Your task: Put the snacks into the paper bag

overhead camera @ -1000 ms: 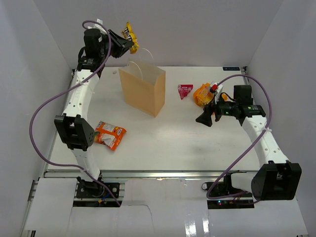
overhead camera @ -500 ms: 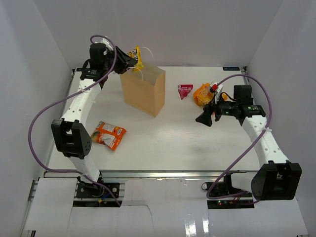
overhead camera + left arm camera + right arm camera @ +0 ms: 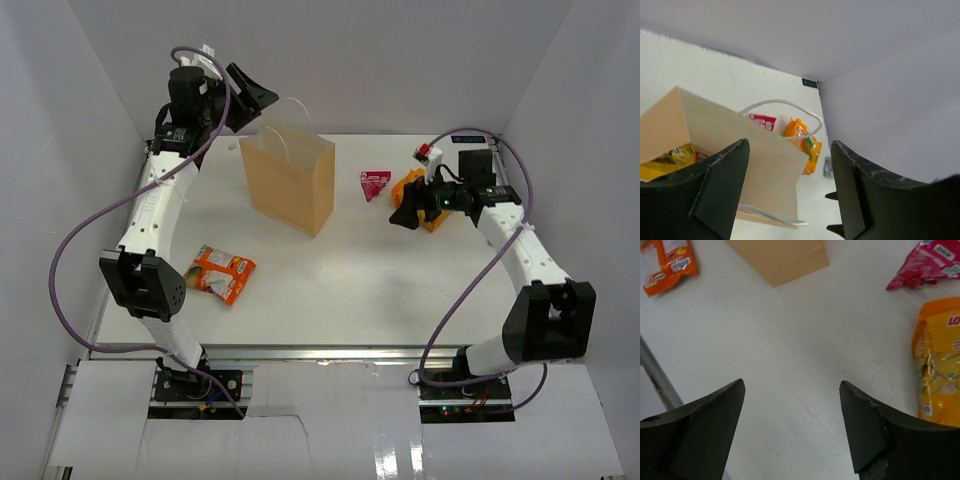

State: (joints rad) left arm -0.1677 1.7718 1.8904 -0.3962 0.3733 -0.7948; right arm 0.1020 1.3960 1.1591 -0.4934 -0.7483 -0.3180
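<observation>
Left gripper point(image 3: 258, 97): jaws apart, nothing between them. It hangs over the back left corner of the paper bag point(image 3: 290, 185). The bag is smooth tan kraft paper, box-shaped, upright and open-topped, with thin white loop handles point(image 3: 782, 103). It stands directly below this gripper. A glossy yellow packet point(image 3: 670, 156) lies inside the bag, under the left finger.

Right gripper point(image 3: 400, 210): jaws wide apart, empty, well above the white table point(image 3: 350, 300). The orange-yellow pouch point(image 3: 940, 385) is crinkled shiny film. It lies flat below and beside the right finger, which does not touch it. The red triangular packet point(image 3: 930, 267), creased foil, lies ahead of that finger, just beyond the pouch.

The orange-white packet point(image 3: 222, 273), wrinkled and flat on the table, lies well away from both grippers, near the left arm's lower link.
</observation>
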